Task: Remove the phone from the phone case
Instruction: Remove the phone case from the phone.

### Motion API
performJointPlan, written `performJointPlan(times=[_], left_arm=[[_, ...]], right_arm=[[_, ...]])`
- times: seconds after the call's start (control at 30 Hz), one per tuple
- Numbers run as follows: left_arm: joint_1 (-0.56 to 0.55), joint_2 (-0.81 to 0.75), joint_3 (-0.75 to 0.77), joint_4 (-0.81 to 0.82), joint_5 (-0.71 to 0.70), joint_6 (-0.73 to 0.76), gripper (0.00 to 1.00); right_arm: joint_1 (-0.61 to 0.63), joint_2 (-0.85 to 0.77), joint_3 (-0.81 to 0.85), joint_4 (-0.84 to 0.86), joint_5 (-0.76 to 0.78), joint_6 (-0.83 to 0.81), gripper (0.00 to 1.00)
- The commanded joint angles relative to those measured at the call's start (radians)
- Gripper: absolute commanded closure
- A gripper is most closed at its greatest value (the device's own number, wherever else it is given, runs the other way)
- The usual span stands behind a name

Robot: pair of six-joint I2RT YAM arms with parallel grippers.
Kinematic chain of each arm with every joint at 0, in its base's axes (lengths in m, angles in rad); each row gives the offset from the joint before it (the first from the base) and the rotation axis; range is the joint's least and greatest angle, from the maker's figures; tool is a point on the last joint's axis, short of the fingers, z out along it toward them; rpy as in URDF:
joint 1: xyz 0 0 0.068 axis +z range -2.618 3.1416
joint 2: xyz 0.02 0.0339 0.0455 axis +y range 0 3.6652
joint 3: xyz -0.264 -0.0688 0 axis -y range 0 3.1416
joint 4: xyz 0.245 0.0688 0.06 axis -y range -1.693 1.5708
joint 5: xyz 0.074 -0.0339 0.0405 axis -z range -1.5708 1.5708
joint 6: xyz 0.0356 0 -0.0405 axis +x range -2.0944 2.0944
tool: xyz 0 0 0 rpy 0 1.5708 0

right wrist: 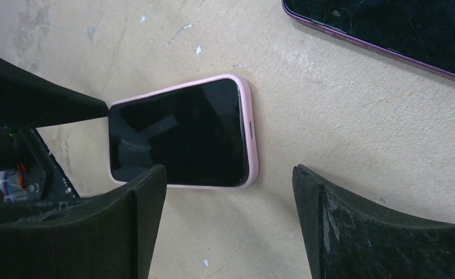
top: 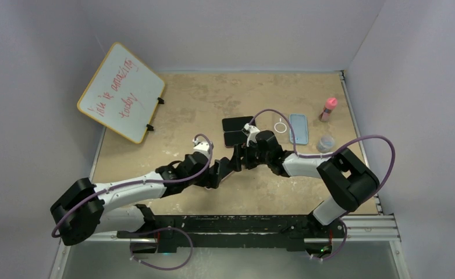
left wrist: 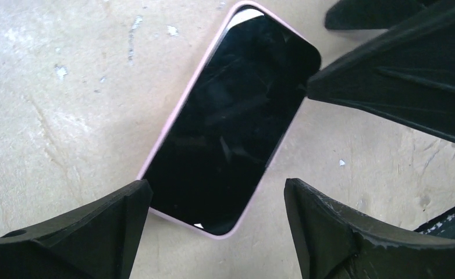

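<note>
Left claw (left wrist: 213, 190) and right claw (right wrist: 228, 173) both gape wide, holding nothing. Phone (left wrist: 231, 116) lies screen-up, seated in its pink case (left wrist: 173, 119), mid-table (left wrist: 68, 116) between them. Removal not begun. Next, likely: pin case rim, peel one corner free.

Three phones (left wrist: 231, 116), one whiteboard (top: 121, 92), one bottle (top: 329, 108).

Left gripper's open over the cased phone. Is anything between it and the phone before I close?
No object lies between them. The left gripper hovers open over the phone in its pink case. Only a finger of the right gripper reaches in at the phone's edge.
</note>
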Motion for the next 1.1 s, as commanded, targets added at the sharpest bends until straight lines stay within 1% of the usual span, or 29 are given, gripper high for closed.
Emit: performJointPlan(times=[0.0, 0.03, 0.23, 0.33, 0.43, 0.6, 0.7, 0.83, 0.93, 1.07], left_arm=[[-0.068, 0.065, 0.127, -0.113, -0.095, 0.115, 0.09], [-0.075, 0.086, 0.153, -0.128, -0.102, 0.144, 0.07], [-0.081, 0.169, 0.249, -0.154, -0.106, 0.347, 0.04], [-0.081, 0.196, 0.275, -0.145, -0.082, 0.439, 0.01], [-0.081, 0.228, 0.308, -0.153, -0.057, 0.495, 0.00], [-0.079, 0.297, 0.344, -0.165, -0.024, 0.542, 0.00], [-0.069, 0.328, 0.348, -0.160, 0.025, 0.550, 0.00], [-0.033, 0.332, 0.332, -0.145, 0.079, 0.541, 0.00], [0.009, 0.324, 0.294, -0.097, 0.124, 0.541, 0.00], [0.025, 0.375, 0.312, -0.102, 0.141, 0.546, 0.00]], right_arm=[[0.001, -0.049, 0.032, -0.052, 0.017, -0.073, 0.18], [0.000, -0.060, 0.031, -0.061, 0.030, -0.082, 0.17], [-0.017, -0.159, 0.004, -0.088, 0.148, -0.101, 0.11], [-0.033, -0.212, -0.051, -0.053, 0.186, -0.084, 0.10], [-0.049, -0.253, -0.102, -0.007, 0.226, -0.056, 0.10], [-0.069, -0.283, -0.146, 0.035, 0.263, -0.016, 0.10], [-0.074, -0.298, -0.156, 0.036, 0.283, -0.023, 0.10], [-0.075, -0.321, -0.167, 0.032, 0.310, -0.032, 0.10], [-0.077, -0.331, -0.173, 0.043, 0.310, -0.035, 0.11], [-0.077, -0.329, -0.174, 0.045, 0.307, -0.037, 0.11]])
